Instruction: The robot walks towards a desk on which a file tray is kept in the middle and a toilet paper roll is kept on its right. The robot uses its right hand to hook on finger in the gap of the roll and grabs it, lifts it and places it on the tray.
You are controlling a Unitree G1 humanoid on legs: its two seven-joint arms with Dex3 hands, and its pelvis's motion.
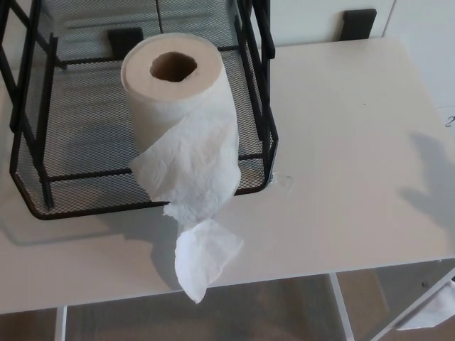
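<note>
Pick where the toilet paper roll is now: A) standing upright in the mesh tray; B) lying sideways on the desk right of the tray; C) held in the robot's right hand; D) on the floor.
A: the toilet paper roll stands on end in the black mesh tray, core hole up, its loose sheet draped over the front rim onto the desk.

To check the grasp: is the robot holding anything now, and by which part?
Nothing held can be seen: no part of the robot is in view. The toilet paper roll stands free in the file tray, its hole upward.
</note>
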